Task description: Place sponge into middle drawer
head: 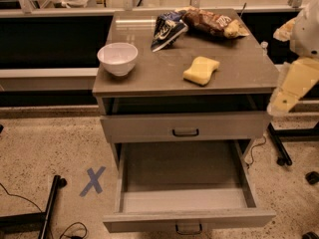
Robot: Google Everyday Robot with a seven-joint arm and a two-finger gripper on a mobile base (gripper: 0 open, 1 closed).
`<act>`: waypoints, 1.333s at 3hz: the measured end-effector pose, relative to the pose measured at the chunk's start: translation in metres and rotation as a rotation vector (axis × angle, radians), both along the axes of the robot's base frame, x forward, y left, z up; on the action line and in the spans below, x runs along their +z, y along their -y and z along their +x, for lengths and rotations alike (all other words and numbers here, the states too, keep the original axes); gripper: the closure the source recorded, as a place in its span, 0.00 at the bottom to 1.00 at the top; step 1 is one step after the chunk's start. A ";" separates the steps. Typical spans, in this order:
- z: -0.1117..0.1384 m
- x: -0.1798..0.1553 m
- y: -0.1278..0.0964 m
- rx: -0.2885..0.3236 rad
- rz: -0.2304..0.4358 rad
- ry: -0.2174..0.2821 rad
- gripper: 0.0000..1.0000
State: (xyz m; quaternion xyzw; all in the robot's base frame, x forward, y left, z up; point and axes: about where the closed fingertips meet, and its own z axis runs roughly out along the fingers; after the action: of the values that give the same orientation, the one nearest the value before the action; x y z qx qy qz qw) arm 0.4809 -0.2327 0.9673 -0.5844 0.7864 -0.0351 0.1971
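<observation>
- The sponge lies flat on the bench, right of centre. It is well apart from the white bowl on the left, and it sits nearer the front than the two snack bags at the back.
- It looks soft and very light, so I'd expect it to give under pressure rather than slip. A light squeeze ought to hold it, and nothing about it looks fragile.
- Its waist is pinched in the middle, and I reckon that is the natural place to take it. A grip across the narrow part, coming down from above, should seat well between the two fatter ends.
- It lies at a slant to the bench edge, so the wrist would likely need turning to line up with the waist.
- The gripper hangs off the right side of the bench, above the level of the top and well apart from the sponge. It is fully open.
- The middle drawer stands pulled out wide below, with nothing in it. The upper drawer above it is pushed in.
- Being so light, the sponge may bounce or land on edge if dropped from high, so I'd lower it well in first.
</observation>
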 end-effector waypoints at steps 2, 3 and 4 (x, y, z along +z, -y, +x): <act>0.143 -0.001 0.067 -0.158 0.206 0.185 0.00; 0.189 -0.033 0.061 -0.217 0.363 0.172 0.00; 0.229 -0.086 0.034 -0.246 0.458 0.078 0.00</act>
State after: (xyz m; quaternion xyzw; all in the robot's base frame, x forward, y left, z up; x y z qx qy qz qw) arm 0.7096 -0.2669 0.8814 -0.4229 0.8307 0.0980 0.3487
